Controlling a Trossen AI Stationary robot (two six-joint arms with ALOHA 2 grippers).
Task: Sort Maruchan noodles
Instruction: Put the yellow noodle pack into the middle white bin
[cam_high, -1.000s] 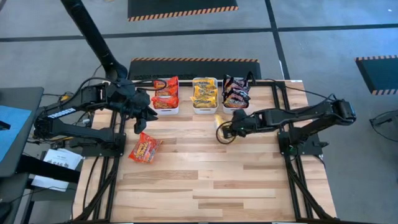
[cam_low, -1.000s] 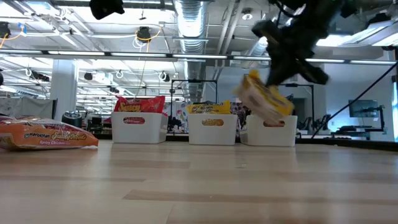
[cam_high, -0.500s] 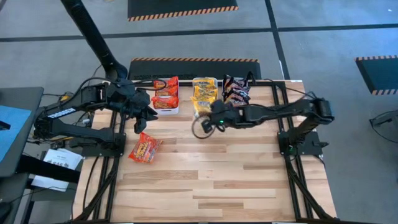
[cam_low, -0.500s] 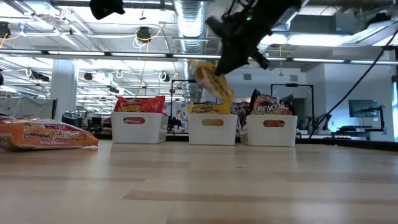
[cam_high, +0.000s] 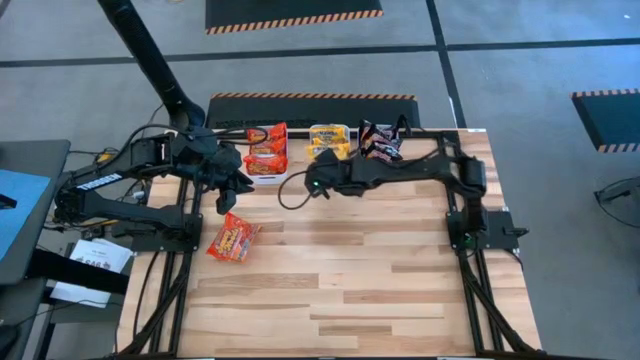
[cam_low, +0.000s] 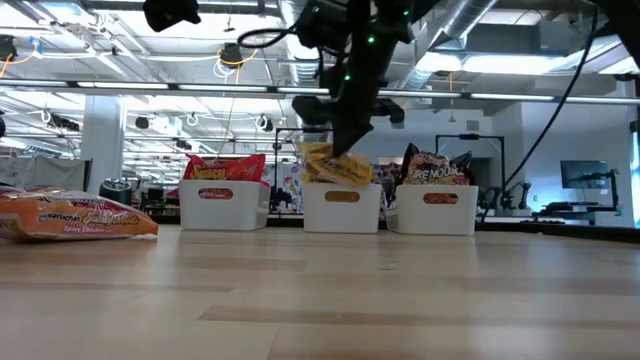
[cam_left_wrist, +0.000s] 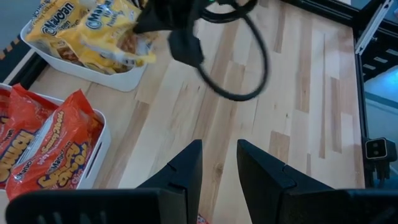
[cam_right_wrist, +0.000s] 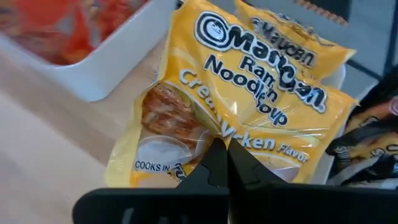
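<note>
From my seat, the right gripper (cam_high: 322, 183) is reaching over the middle tray (cam_high: 330, 176), pinched tight on a yellow packet (cam_right_wrist: 239, 118) hanging tilted over that tray's near rim. More yellow packets (cam_left_wrist: 62, 25) are already inside it. Just left of the middle tray, the left tray (cam_low: 224, 205) holds the red packets (cam_high: 265, 148); just right of it, the right tray (cam_low: 437, 211) has the dark packets (cam_high: 378, 142). One red packet (cam_high: 233, 239) lies loose on the table (cam_high: 340, 290), well left of the middle tray. The left gripper (cam_left_wrist: 219, 163) hovers near the left tray, fingers parted, nothing in them.
</note>
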